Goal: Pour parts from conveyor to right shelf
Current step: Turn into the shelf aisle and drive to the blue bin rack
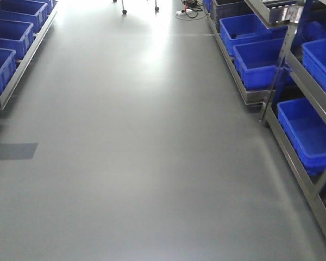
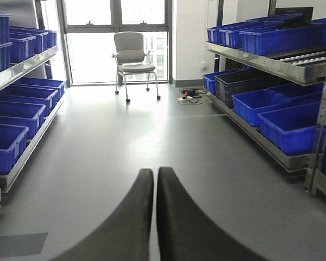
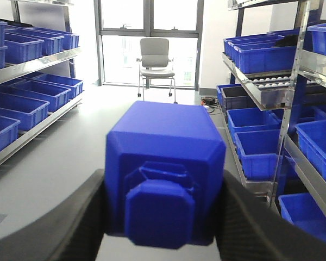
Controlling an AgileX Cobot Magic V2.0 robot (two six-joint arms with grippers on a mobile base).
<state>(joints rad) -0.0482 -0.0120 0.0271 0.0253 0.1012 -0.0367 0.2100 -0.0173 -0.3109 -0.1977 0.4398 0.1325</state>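
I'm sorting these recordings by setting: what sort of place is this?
Most likely a parts storeroom or factory logistics aisle: shiny stainless steel racks line both sides, loaded with large deep-blue plastic bins, the right one with grey roller lanes, and a bare grey floor between.

Long aisle ahead of me. Smooth pale grey floor (image 1: 141,163), glossy, washed white by daylight glare at far end. Dark grey rectangular patch (image 1: 13,150) on floor at my left. Far wall: tall dark-framed windows (image 2: 117,24), bright and overexposed. Grey padded office chair (image 2: 131,54) on castors just before glass. White wall section (image 2: 190,38) right of windows; black cable and white power strip (image 2: 189,97) on floor below it. Shiny steel shelving with blue plastic bins (image 2: 22,69) along left side. Stainless steel roller rack (image 2: 271,64) with blue bins along right.
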